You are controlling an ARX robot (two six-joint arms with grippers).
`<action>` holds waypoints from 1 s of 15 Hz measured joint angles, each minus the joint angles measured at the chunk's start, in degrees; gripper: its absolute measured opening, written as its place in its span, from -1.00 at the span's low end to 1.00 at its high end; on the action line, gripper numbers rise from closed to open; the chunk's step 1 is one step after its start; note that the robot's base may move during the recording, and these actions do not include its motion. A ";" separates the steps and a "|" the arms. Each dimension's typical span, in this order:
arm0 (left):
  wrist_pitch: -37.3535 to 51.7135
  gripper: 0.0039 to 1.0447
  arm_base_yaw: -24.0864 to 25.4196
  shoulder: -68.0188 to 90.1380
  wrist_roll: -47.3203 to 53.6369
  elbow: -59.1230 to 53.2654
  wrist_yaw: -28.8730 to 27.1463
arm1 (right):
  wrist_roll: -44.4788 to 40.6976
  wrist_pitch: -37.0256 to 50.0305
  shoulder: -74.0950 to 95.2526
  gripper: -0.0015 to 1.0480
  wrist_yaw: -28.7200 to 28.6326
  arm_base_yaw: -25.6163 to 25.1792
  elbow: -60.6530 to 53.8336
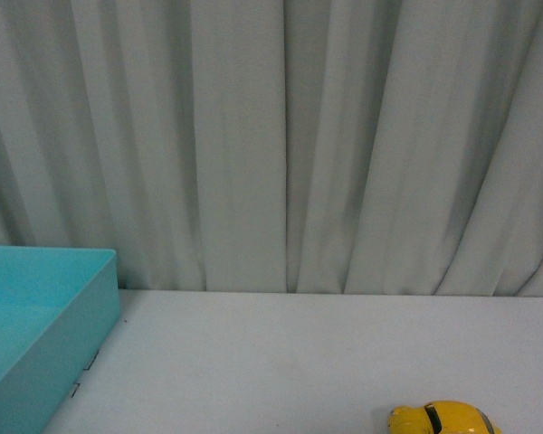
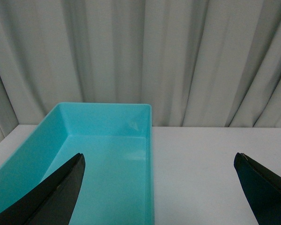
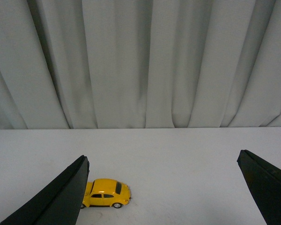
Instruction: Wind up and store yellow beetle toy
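We note the tabletop (image 1: 299,362) open across the middle, bounded far by a pale curtain (image 1: 281,136); a turquoise bin (image 1: 68,353) occupies the left edge. The yellow beetle toy (image 1: 443,419) stands on its wheels near and right, well apart from the bin: rounded shell, dark windows, small black wheels. Left claw (image 2: 159,157) and right claw (image 3: 163,154) both spread wide, released.

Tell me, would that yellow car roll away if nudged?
Probably: the yellow beetle toy stands on its wheels on the smooth white table, so a nudge likely rolls it. Its rounded, glossy shell may slip when squeezed.
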 joint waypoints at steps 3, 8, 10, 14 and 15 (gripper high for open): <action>0.00 0.88 0.00 0.00 0.00 0.00 0.00 | 0.00 0.00 0.00 0.87 0.00 0.00 0.00; 0.00 0.88 0.00 0.00 0.00 0.00 0.00 | 0.00 -0.02 0.00 0.87 0.00 0.00 0.00; 0.00 0.88 0.00 0.00 0.00 0.00 0.00 | 0.00 0.00 0.00 0.87 0.00 0.00 0.00; 0.00 0.88 0.00 0.00 0.00 0.00 -0.02 | 9.60 17.92 27.26 0.87 -33.57 -27.12 5.73; 0.04 0.88 0.00 0.00 0.02 0.00 0.07 | 9.68 28.68 39.36 0.87 -37.83 -31.71 9.05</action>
